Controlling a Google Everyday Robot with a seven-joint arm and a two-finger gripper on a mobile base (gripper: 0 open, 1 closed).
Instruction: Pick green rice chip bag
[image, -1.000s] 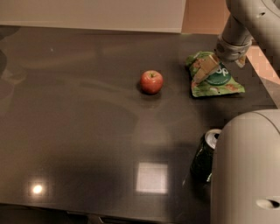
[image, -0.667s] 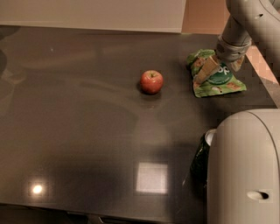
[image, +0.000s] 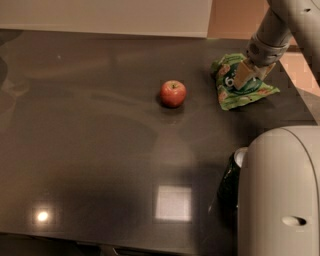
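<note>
Green rice chip bag (image: 236, 93) lies beneath the gripper (image: 248, 75), arm (image: 272, 31) slanting down from upper right; grasp unclear.

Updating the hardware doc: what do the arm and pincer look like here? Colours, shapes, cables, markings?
The arm has smooth light-grey tubular links and a darker grey wrist collar. The pincer, at the green rice chip bag on the far right, is tan and blocky. A rounded pale-grey housing with a small oval slot fills the near right. No cables or lettering visible.
</note>
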